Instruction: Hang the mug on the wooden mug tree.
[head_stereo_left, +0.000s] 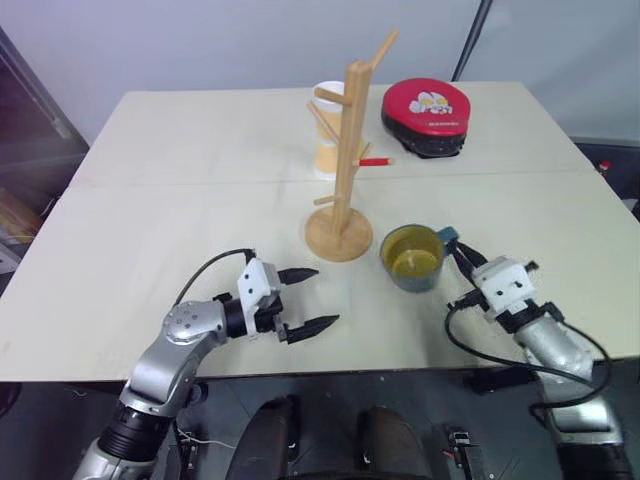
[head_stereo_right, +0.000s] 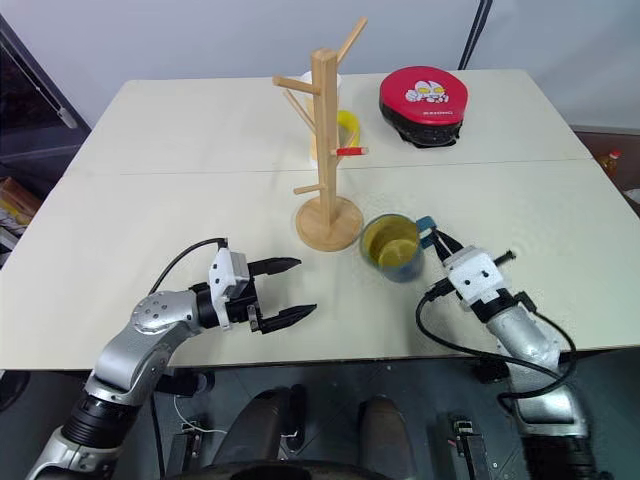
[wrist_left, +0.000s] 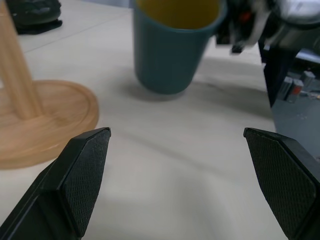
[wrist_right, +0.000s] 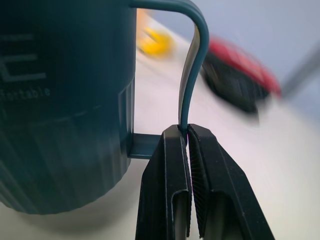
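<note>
The dark teal mug (head_stereo_left: 412, 258) with a yellow inside stands upright at the table's front right, just right of the wooden mug tree (head_stereo_left: 345, 160). My right gripper (head_stereo_left: 458, 250) is shut on the mug's thin loop handle (wrist_right: 192, 65), with its fingers (wrist_right: 165, 170) pinching the handle's lower part. Pale lettering shows on the mug's side (wrist_right: 30, 75). Whether the mug touches the table, I cannot tell. My left gripper (head_stereo_left: 315, 297) is open and holds nothing. It sits low over the table in front of the tree's round base (head_stereo_left: 338, 235) and points toward the mug (wrist_left: 170, 50).
A white-and-orange cup (head_stereo_left: 325, 130) stands right behind the tree. A red-tipped peg (head_stereo_left: 375, 161) sticks out toward the right. A red and black padded object (head_stereo_left: 432, 115) lies at the back right. The table's front edge (head_stereo_left: 330, 372) runs just below both grippers.
</note>
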